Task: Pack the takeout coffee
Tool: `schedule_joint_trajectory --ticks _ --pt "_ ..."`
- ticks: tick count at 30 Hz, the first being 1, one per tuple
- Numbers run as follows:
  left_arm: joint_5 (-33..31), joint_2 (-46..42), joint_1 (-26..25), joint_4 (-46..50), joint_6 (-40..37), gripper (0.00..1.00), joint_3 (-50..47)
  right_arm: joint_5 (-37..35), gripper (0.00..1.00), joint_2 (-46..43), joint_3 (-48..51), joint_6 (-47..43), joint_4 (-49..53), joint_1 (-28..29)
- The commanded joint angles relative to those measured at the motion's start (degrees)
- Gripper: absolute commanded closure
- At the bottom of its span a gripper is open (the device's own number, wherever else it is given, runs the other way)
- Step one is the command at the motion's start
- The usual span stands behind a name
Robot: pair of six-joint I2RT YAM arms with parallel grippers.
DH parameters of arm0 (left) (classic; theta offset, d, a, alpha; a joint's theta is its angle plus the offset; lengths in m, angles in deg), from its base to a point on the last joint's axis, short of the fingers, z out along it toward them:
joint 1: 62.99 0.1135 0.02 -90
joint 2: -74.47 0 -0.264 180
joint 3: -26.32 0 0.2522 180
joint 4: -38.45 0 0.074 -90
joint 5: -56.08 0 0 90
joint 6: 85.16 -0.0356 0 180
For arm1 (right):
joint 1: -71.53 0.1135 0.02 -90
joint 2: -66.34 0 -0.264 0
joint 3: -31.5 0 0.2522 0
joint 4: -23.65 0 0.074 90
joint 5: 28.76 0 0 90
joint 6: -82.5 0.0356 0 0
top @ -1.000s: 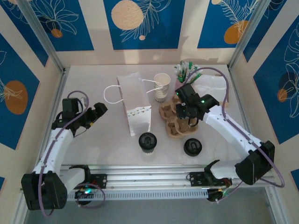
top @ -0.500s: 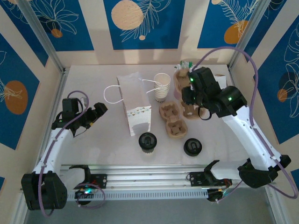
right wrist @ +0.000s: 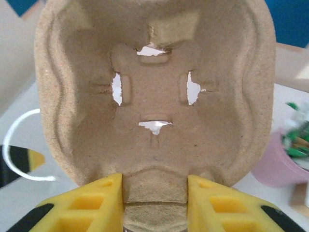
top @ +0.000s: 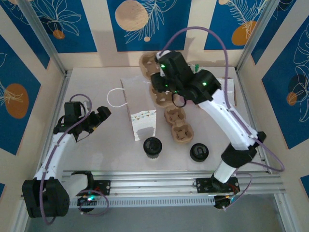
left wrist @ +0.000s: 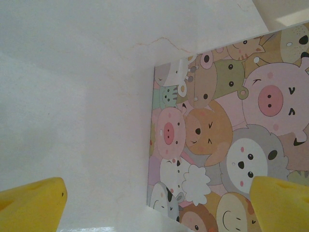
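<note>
The takeout coffee (top: pixel 152 146), a small pale cup with a black lid, stands on the table in front of the white gift bag (top: pixel 139 108). My right gripper (top: pixel 166 83) is raised over the bag's far right corner, shut on a brown pulp cup carrier (top: pixel 147 64). In the right wrist view the carrier (right wrist: pixel 154 92) faces me, and the right gripper (right wrist: pixel 154 198) pinches its narrow middle between yellow fingers (right wrist: pixel 91 205). My left gripper (top: pixel 99 118) hovers left of the bag, open. Its wrist view shows the left gripper (left wrist: pixel 154 212) near the bag's cartoon-animal side (left wrist: pixel 217 145).
A second pulp carrier (top: pixel 177 124) lies on the table right of the bag. A loose black lid (top: pixel 199 152) sits right of the coffee. The bag's white handle (top: pixel 115 96) loops out to the left. A pink pot (right wrist: pixel 280 166) of green items stands at the back right.
My right arm has lifted the carrier off the table at the right and swung it up and left, over the bag's far end. The left arm has not moved.
</note>
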Motion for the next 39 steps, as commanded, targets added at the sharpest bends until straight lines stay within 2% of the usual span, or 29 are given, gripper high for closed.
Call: schedule_joint_trajectory --ticks 1,5,13,24,39 --pt "0.73 -0.49 0.31 -0.33 -0.78 0.03 0.29 1.32 0.65 3.78 -6.85 0.91 -2.33 2.09" --pt "0.85 -0.37 0.31 -0.38 -0.83 0.03 0.29 1.81 0.65 8.13 -10.71 3.37 -2.81 4.08" --pt "1.05 -0.38 0.31 -0.43 -0.65 0.03 0.20 -0.14 0.65 11.81 -9.87 8.49 -4.41 6.18" --pt "0.95 -0.57 0.22 -0.33 -0.70 0.03 0.19 -4.66 0.66 14.98 -7.95 10.81 -5.37 6.10" --pt "0.69 -0.75 0.08 -0.20 -0.88 0.03 0.20 -7.02 0.66 17.36 -6.37 11.29 -4.05 5.30"
